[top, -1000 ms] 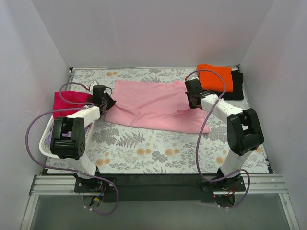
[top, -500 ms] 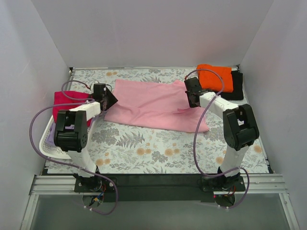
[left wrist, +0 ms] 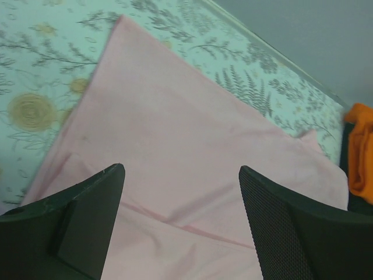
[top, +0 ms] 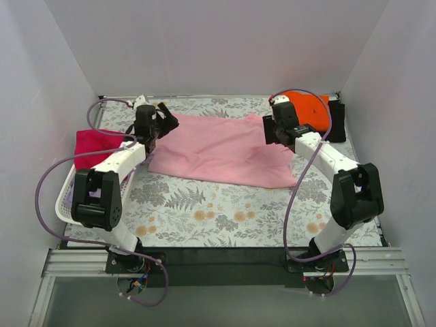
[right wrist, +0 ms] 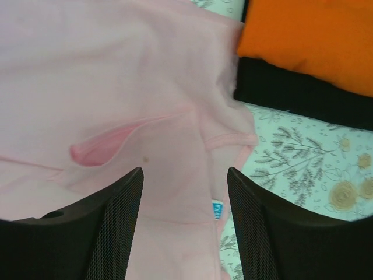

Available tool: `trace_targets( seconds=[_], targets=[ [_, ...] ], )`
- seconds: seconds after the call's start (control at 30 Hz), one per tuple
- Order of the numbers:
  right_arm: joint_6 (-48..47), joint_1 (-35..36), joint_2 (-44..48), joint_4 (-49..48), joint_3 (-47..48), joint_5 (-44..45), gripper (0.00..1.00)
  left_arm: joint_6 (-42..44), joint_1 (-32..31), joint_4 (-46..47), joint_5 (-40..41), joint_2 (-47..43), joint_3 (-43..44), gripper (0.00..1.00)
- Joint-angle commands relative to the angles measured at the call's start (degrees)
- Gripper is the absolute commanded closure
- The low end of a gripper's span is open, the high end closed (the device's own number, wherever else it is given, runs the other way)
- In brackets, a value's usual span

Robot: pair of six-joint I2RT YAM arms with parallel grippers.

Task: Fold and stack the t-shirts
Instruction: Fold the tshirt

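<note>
Showing one pink t-shirt (top: 218, 150), one orange t-shirt (top: 313, 112)

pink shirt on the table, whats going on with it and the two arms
Two robot arms are folding t-shirts. The pink t-shirt lies spread on the table, and the left hand and right hand hover open, one over each end, holding nothing. An orange shirt sits folded on a black shirt at far right.
</note>
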State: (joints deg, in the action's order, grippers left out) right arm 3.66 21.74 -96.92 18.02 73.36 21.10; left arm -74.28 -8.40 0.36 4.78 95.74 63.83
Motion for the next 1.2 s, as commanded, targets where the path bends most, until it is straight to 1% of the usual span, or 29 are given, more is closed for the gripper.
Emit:
trace_targets(
  seconds=[0.0, 0.03, 0.1, 0.13, 0.2, 0.23, 0.3, 0.4, 0.5, 0.6, 0.63, 0.77, 1.07, 1.17],
  targets=[
    [2.4, 0.1, 3.4, -5.2, -4.2, -12.1, 0.46, 1.9, -6.8, 3.7, 1.3, -4.2, -3.0, 0.27],
    [2.8, 0.1, 3.2, -6.5, -5.0, -14.5, 0.46, 2.2, -8.2, 5.7, 1.4, -5.1, -4.2, 0.27],
    [3.7, 0.1, 2.2, -6.9, -6.2, -16.2, 0.46, 2.4, -12.1, 8.4, 1.4, -5.9, -7.6, 0.27],
    [4.2, 0.1, 1.9, -7.3, -6.6, -18.6, 0.46, 2.0, -12.9, 10.4, 1.2, -5.8, -8.5, 0.27],
    [5.0, 0.1, 2.2, -9.7, -9.7, -20.7, 0.47, 1.8, -14.4, 12.0, 0.1, -4.8, -9.9, 0.27],
    [5.8, 0.1, 2.4, -10.8, -11.3, -24.0, 0.47, 1.6, -14.5, 12.9, -0.3, -4.1, -10.8, 0.27],
    [6.3, 0.1, 2.9, -13.2, -14.6, -24.4, 0.47, 0.9, -14.6, 13.3, -1.3, -2.2, -11.7, 0.27],
    [6.4, 0.1, 1.7, -14.8, -17.1, -23.8, 0.47, 0.0, -14.9, 16.8, -2.7, -0.2, -14.4, 0.27],
    [6.3, 0.1, -0.5, -15.6, -18.2, -24.0, 0.48, -0.4, -15.1, 18.3, -3.4, 1.5, -17.2, 0.27],
    [6.4, 0.1, -1.5, -15.3, -20.2, -23.7, 0.49, -1.2, -15.2, 18.4, -3.5, 2.5, -19.7, 0.27],
    [6.6, 0.1, -1.5, -15.3, -22.2, -23.9, 0.48, -1.5, -15.2, 18.4, -3.5, 2.5, -20.4, 0.27],
    [8.0, 1.0, 1.3, -13.5, -27.5, -24.7, 0.49, -3.0, -15.2, 17.5, -3.6, 1.6, -24.7, 0.27],
    [8.8, 1.8, 9.5, -8.8, -36.0, -31.7, 0.44, -6.5, -15.4, 15.5, -1.4, -5.5, -36.1, 0.25],
    [9.2, 1.8, 11.7, -7.4, -38.4, -33.7, 0.42, -7.8, -15.7, 14.1, -3.1, -9.4, -38.6, 0.25]
  ],
)
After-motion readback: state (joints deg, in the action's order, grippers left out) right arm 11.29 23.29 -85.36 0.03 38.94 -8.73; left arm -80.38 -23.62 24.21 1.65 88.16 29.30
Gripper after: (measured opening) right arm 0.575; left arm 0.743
